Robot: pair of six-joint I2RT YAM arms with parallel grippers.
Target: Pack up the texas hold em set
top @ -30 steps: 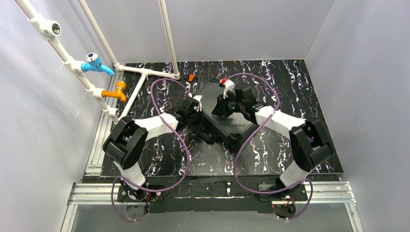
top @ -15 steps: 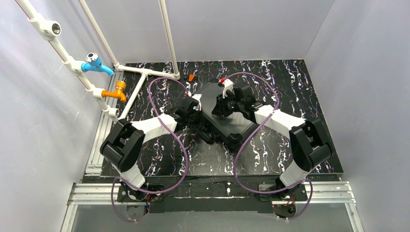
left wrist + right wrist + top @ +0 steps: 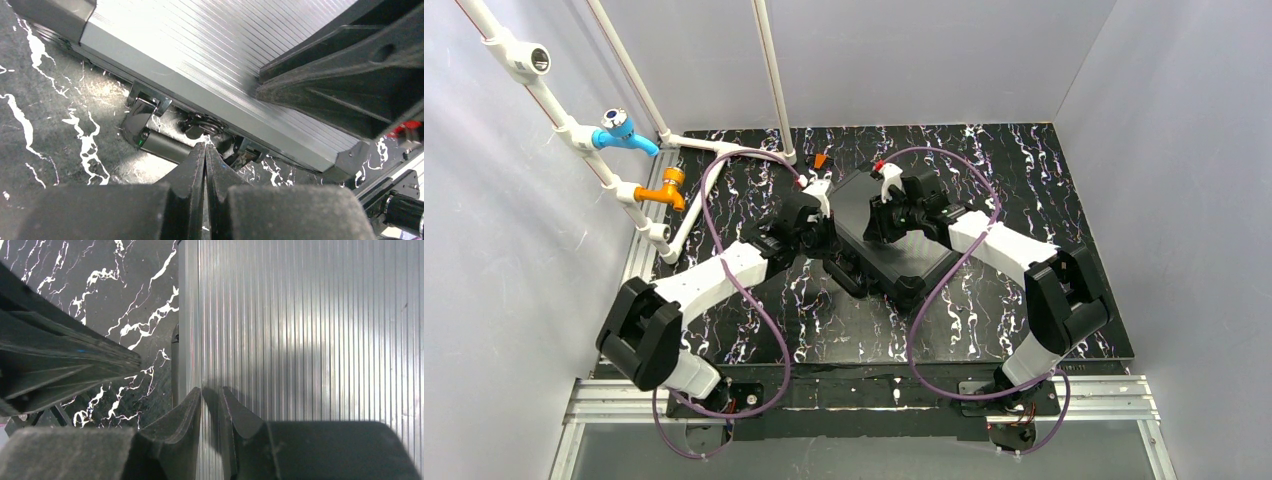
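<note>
The black case [image 3: 902,250] lies closed on the marbled table, its ribbed lid [image 3: 200,60] facing up. No chip stacks show in any view. My left gripper [image 3: 822,200] is shut and empty beside the case's far left edge. In the left wrist view its tips [image 3: 205,148] sit just in front of the case's handle [image 3: 162,145] and a metal latch [image 3: 142,107]. My right gripper [image 3: 885,195] is over the middle of the lid's left side. In the right wrist view it [image 3: 211,391] rests near the lid's left edge [image 3: 187,315], nearly shut with a narrow gap, holding nothing.
A small orange piece [image 3: 821,160] lies on the table behind the case. A white pipe frame [image 3: 724,150] with a blue tap [image 3: 619,130] and an orange tap [image 3: 664,188] stands at the back left. Grey walls enclose the table.
My left gripper has risen and turned slightly, staying by the case's left side. The right gripper has barely moved on the lid.
</note>
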